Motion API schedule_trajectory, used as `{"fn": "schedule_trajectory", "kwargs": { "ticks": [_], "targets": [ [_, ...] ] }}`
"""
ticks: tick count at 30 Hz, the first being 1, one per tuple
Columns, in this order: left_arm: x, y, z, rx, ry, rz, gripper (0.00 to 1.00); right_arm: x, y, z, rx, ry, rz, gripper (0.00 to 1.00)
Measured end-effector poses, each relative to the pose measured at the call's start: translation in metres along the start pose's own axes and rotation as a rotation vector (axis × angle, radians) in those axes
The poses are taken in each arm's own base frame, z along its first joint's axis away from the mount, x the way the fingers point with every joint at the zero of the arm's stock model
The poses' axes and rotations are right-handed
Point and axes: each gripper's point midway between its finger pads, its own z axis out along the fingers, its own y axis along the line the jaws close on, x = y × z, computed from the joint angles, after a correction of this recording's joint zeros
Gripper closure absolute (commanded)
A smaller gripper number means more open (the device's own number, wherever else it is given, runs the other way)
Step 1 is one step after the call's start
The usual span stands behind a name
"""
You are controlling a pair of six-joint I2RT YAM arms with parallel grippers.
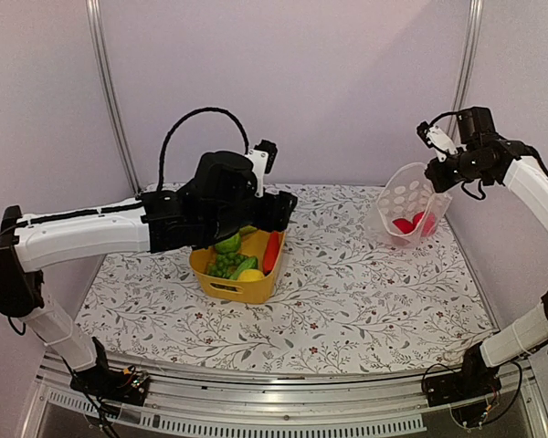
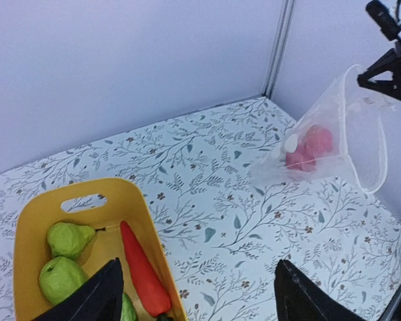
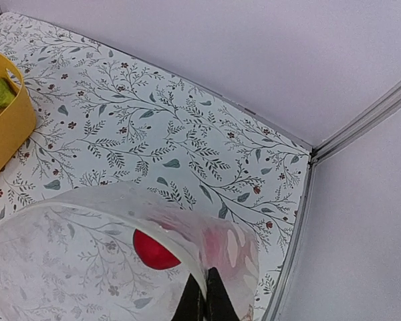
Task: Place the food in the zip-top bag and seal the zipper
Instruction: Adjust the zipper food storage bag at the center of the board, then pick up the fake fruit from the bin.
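The clear zip-top bag (image 1: 408, 206) hangs open at the right rear, held up by its rim. My right gripper (image 1: 438, 169) is shut on the bag's rim (image 3: 204, 294). Red toy food (image 1: 413, 224) lies in the bag's bottom; it also shows in the right wrist view (image 3: 154, 251) and the left wrist view (image 2: 309, 147). My left gripper (image 2: 197, 297) is open and empty, hovering above the yellow basket (image 1: 233, 285). The basket holds green toy fruits (image 2: 65, 239), a red-orange carrot-like piece (image 2: 144, 271) and a yellow piece (image 1: 250, 275). The zipper strip itself is not distinguishable.
The floral tablecloth (image 1: 347, 301) covers the table. Lilac walls and metal corner posts (image 1: 466, 64) close in the rear and right. The left arm's black wrist and cable (image 1: 210, 201) hang over the basket's rear half.
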Motion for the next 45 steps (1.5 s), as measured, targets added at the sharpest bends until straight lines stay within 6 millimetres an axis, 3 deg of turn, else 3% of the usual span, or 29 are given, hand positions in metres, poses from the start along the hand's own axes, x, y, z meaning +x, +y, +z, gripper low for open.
{"fn": "schedule_trajectory", "kwargs": {
  "ticks": [4, 8, 14, 24, 28, 32, 38, 45],
  "targets": [
    [0.053, 0.056, 0.004, -0.131, 0.147, -0.005, 0.24, 0.007, 0.019, 0.008, -0.100, -0.004, 0.015, 1.00],
    [0.100, 0.085, 0.003, -0.183, 0.291, -0.012, 0.23, 0.033, 0.050, 0.021, -0.243, 0.040, 0.034, 1.00],
    [0.136, 0.097, 0.004, -0.178, 0.437, -0.038, 0.23, 0.057, 0.077, 0.021, -0.358, 0.077, 0.054, 1.00],
    [0.202, 0.109, 0.021, -0.128, 0.671, -0.128, 0.24, 0.061, 0.094, 0.007, -0.450, 0.052, 0.063, 1.00],
    [0.210, 0.106, 0.024, -0.118, 0.708, -0.144, 0.24, 0.062, 0.096, 0.005, -0.456, 0.049, 0.064, 1.00],
    [0.200, 0.113, 0.026, -0.163, 0.697, -0.130, 0.24, 0.065, 0.099, 0.004, -0.469, 0.051, 0.067, 1.00],
    [0.162, 0.147, 0.045, -0.331, 0.605, -0.100, 0.12, 0.072, 0.104, 0.005, -0.482, 0.046, 0.068, 1.00],
    [0.164, 0.189, 0.058, -0.485, 0.603, -0.105, 0.10, 0.068, 0.104, 0.001, -0.487, 0.021, 0.060, 1.00]
  ]
}}
